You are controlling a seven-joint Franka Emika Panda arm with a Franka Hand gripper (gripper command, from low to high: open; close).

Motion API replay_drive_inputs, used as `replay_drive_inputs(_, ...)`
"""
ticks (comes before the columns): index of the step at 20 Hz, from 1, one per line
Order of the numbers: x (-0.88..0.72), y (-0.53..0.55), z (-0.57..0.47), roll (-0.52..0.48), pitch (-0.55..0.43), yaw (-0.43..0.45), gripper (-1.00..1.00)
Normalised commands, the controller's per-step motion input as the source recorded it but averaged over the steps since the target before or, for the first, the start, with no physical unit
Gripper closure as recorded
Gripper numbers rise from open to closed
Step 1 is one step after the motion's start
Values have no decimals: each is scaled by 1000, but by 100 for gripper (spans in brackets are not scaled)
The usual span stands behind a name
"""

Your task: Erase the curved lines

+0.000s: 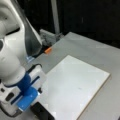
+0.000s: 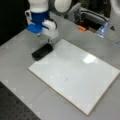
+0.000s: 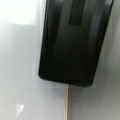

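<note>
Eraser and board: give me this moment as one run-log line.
hand: above black eraser, not gripping | eraser: lying at white board edge, straddling board and table | curve lines: only a faint mark visible | orange item: behind board

White board [image 2: 82, 75] is showing a smooth, glossy face that is reflecting light, with a pale wood-coloured edge. Black eraser [image 2: 42, 52] is looking like smooth plastic with a dull sheen. Desk [image 2: 17, 75] is appearing grey and matt.
</note>
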Motion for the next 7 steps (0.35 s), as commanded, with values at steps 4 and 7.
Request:
replay_drive_inputs(4,-139,210,154,-240,127,29,-100)
replay_drive_inputs(7,-87,202,-15,-192,52,37,-100)
